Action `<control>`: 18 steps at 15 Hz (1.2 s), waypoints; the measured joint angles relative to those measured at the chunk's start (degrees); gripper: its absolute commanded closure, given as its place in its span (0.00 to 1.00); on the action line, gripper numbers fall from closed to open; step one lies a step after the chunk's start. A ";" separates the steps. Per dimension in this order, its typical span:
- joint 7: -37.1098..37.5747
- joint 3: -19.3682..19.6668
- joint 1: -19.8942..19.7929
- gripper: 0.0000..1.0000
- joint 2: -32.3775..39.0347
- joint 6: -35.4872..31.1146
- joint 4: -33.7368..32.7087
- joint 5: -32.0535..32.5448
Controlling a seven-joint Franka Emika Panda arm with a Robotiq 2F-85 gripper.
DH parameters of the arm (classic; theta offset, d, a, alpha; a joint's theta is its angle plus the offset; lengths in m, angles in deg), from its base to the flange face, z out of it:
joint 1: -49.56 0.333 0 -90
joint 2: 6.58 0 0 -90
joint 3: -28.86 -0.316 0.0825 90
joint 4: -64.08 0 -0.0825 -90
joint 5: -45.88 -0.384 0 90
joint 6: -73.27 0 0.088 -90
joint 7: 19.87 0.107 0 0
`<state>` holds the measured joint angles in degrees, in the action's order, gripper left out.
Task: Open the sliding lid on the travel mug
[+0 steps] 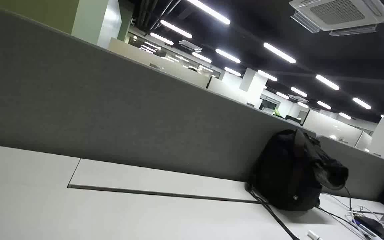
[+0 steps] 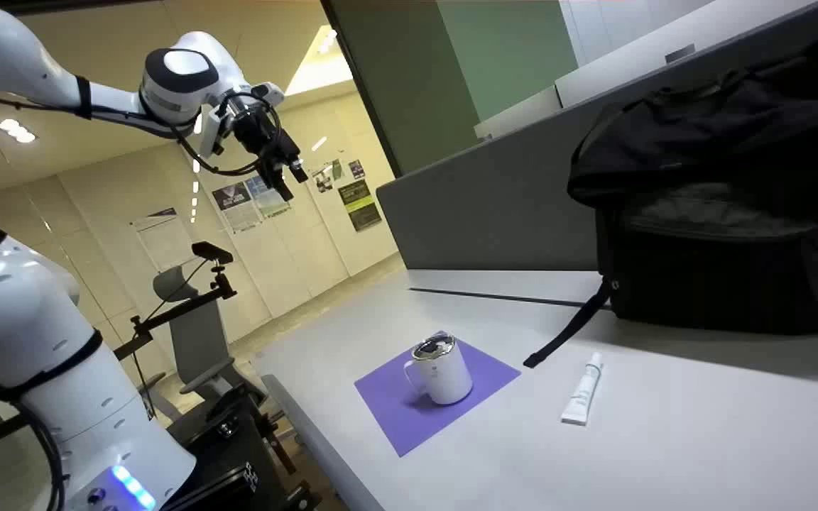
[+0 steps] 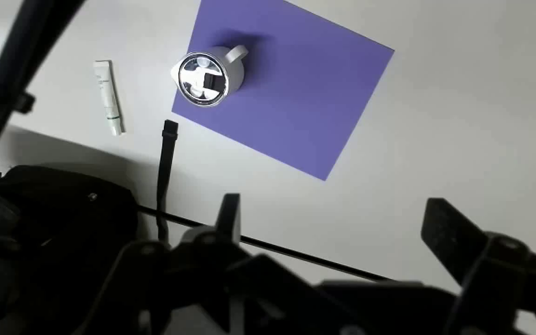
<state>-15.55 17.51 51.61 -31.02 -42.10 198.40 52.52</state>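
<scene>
The end effector (image 3: pixel 333 204), jaws apart and empty, hangs high over the table (image 2: pixel 494 468). The mug (image 2: pixel 449 376) stands upright below, inward from the robot-side edge (image 2: pixel 315 447); the reach should run down and toward the side with the bag (image 2: pixel 728 284), though depth is hard to judge.

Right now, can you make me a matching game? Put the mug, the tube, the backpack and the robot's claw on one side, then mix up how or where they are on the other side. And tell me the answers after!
Things:
1. travel mug
2. squeeze tube
3. backpack
4. claw

How or where:
A. black, beside the gray partition
B. open, up in the air
C. white, standing on the purple sheet
D. white, lying down on the desk

Right pairs: 1-C, 2-D, 3-A, 4-B
</scene>
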 measured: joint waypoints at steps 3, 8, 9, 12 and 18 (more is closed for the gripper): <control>0.00 0.00 -0.01 0.00 0.01 -0.14 -0.01 0.00; 0.00 0.00 -0.01 0.00 0.01 -0.24 -0.01 0.00; 0.00 0.00 -0.01 0.00 0.01 -0.25 -0.01 0.00; 0.16 0.17 0.14 0.00 0.05 -0.94 0.20 0.30; 0.58 5.30 -3.67 0.55 5.63 -17.50 8.26 1.67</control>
<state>-14.97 22.81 47.94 -25.39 -59.60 206.66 54.19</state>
